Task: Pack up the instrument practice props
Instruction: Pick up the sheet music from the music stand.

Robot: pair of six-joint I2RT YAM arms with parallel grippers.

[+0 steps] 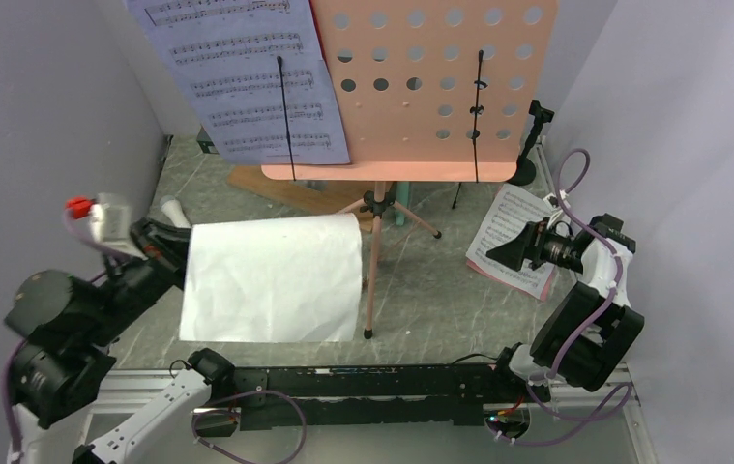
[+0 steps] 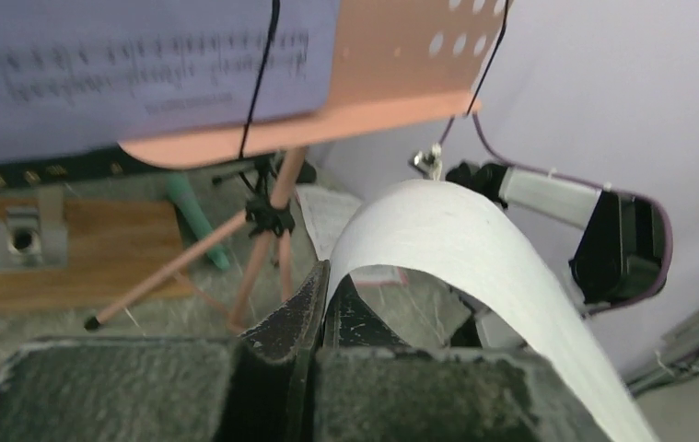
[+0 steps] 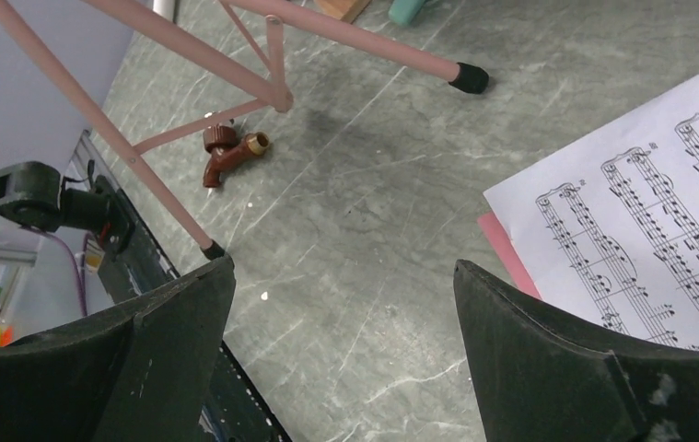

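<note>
Holding one white page [image 1: 271,280], your left gripper [image 2: 325,287] has its fingers pinched shut on the page's edge.
Only your left wrist view shows that pinch. From the top you see the page hang curled in front of the pink music desk [image 1: 435,87], beside its tripod legs [image 1: 372,280]. Only your right wrist view shows a small brown piece [image 3: 230,155] by those legs. Your left arm reaches in from the left. Your right gripper [image 3: 341,267] tilts down over the table [image 3: 364,184], fingers wide apart, holding nothing, just beside a music page [image 3: 640,239] lying flat.
</note>
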